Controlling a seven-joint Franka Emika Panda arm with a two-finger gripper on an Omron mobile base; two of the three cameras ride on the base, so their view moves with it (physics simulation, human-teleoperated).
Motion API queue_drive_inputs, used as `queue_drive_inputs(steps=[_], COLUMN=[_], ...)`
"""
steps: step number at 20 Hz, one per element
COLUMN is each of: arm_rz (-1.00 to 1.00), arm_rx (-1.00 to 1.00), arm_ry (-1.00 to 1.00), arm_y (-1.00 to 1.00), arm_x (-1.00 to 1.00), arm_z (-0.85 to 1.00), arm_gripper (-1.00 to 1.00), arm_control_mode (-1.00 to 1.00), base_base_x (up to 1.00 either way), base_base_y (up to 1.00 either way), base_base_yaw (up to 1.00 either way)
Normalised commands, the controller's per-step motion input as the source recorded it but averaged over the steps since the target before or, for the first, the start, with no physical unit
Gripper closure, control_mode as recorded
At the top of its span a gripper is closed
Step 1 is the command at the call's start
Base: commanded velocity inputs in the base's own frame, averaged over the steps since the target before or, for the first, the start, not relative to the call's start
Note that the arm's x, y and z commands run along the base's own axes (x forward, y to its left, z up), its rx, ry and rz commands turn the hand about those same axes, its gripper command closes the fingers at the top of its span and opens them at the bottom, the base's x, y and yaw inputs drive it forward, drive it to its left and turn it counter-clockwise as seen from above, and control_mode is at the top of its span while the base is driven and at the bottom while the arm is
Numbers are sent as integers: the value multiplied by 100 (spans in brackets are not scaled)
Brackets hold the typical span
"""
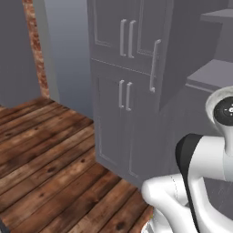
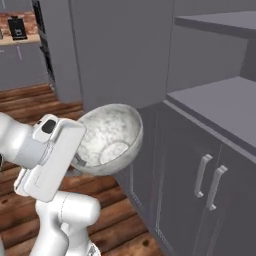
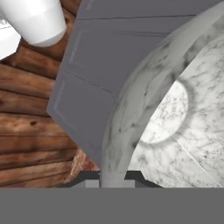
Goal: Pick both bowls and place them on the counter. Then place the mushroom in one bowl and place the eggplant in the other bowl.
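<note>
Facing the tall grey cupboard (image 2: 200, 165), you are mid-carry on the first step: your hand (image 3: 113, 179) is clamped on the rim of the speckled stone bowl (image 2: 107, 137), held tilted in the air. Next, find the counter and set it down upright.

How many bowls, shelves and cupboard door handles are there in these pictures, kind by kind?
Stone-look bowl, held tilted in the gripper by its rim: 1
Grey shelves in the right base view: 2
Door handles in the left base view: 5
Door handles in the right base view: 2
Total: 10, unless the two views share handles, which I cannot tell.
</note>
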Motion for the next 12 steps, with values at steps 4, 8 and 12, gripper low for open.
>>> queue_drive_inputs(steps=[4, 8, 12], arm_rz=[0, 0, 0], arm_rx=[0, 0, 0], arm_ry=[0, 0, 0], arm_y=[0, 0, 0], arm_x=[0, 0, 0], arm_z=[0, 0, 0], arm_gripper=[100, 100, 100], arm_control_mode=[100, 100, 100], base_base_x=[-55, -52, -67], base_base_y=[-6, -48, -40], base_base_yaw=[52, 55, 51])
